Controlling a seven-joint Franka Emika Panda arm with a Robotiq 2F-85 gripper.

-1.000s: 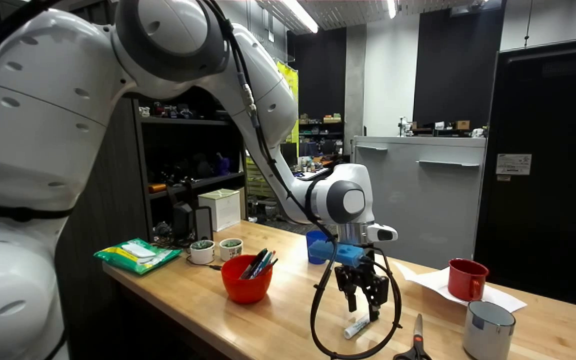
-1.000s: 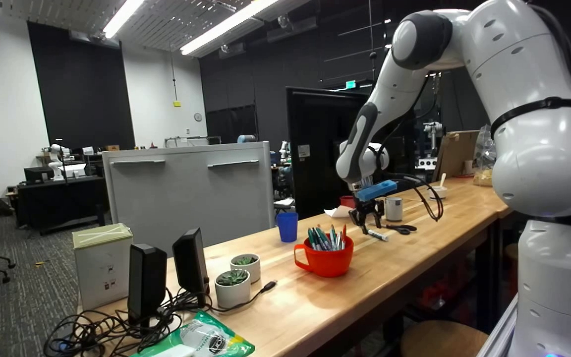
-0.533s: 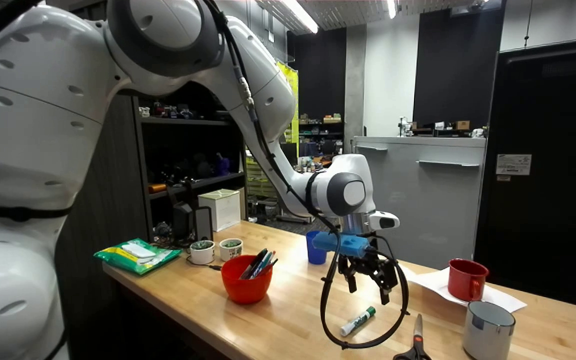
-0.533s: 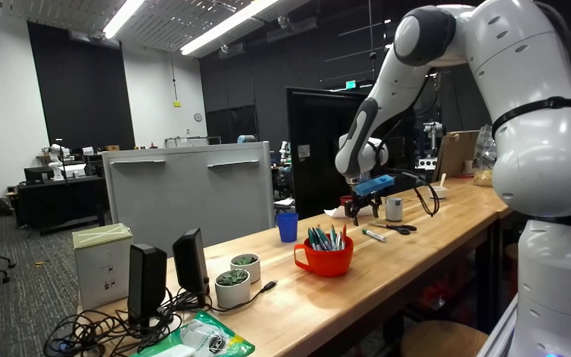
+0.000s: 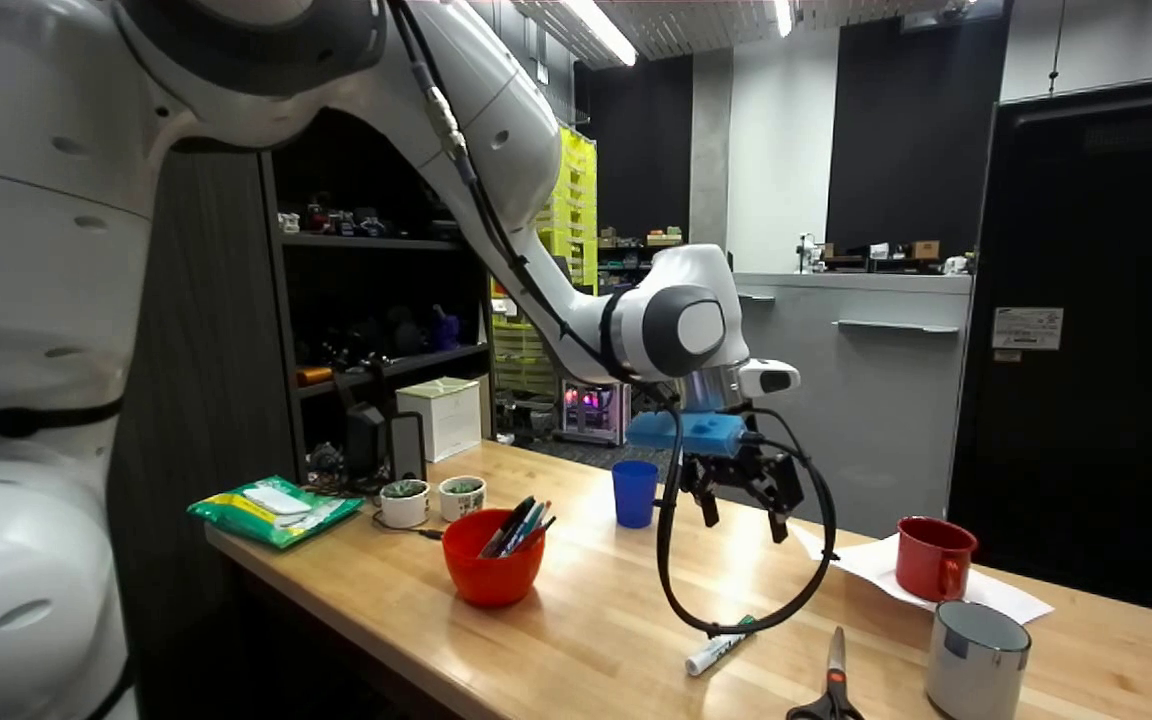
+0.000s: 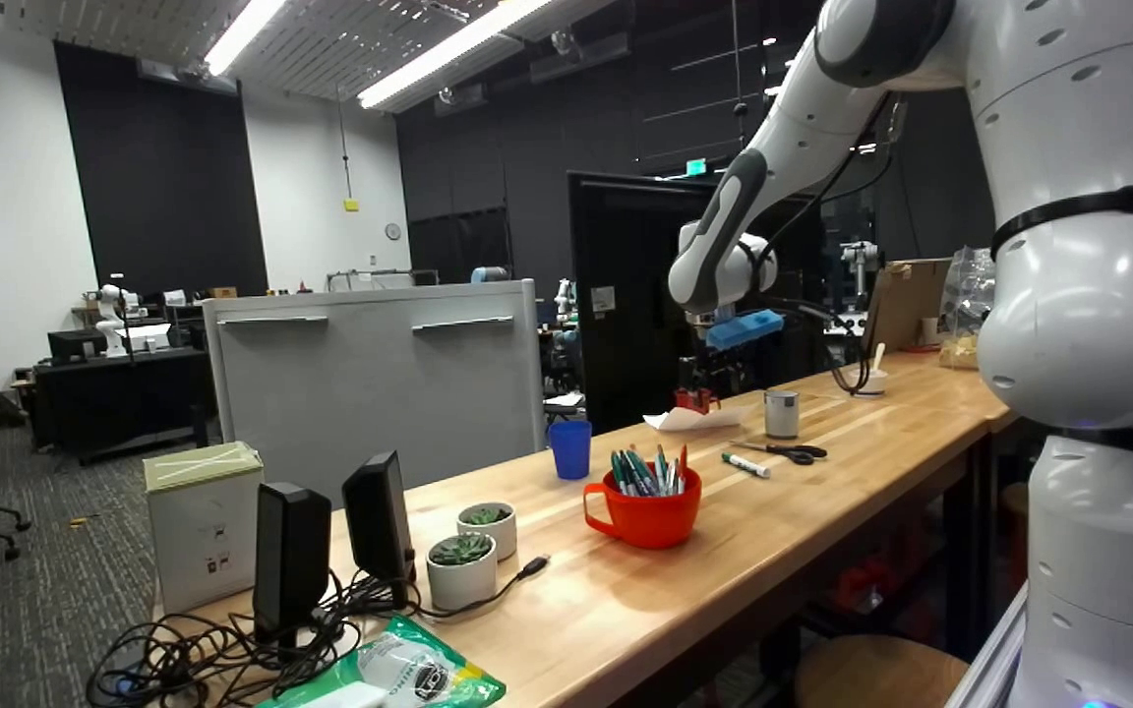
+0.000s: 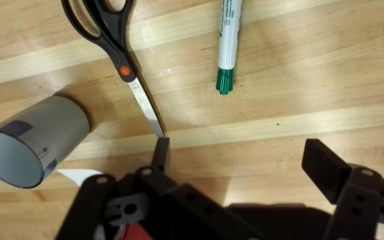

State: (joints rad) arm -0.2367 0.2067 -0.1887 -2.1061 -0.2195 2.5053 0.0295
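Green-capped marker (image 7: 229,36) lies on the table (image 7: 278,83), cap end (image 7: 224,81) toward my claw (image 7: 237,151); I've got the claw past that end, well above the table, jaws spread wide. Scissors (image 7: 120,60) near the marker, grey cylinder (image 7: 52,120) beyond.

A white marker (image 7: 229,46), green cap (image 7: 224,81) on, lies flat on the wooden tabletop (image 7: 295,83) near the scissors (image 7: 124,70).

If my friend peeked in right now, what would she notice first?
Probably the big white robot arm, reaching over the wooden table with its open, empty pincer in the air. Next, the bright red cup with pens sticking out, standing on that table. Then the green-capped white marker, lying near the scissors.
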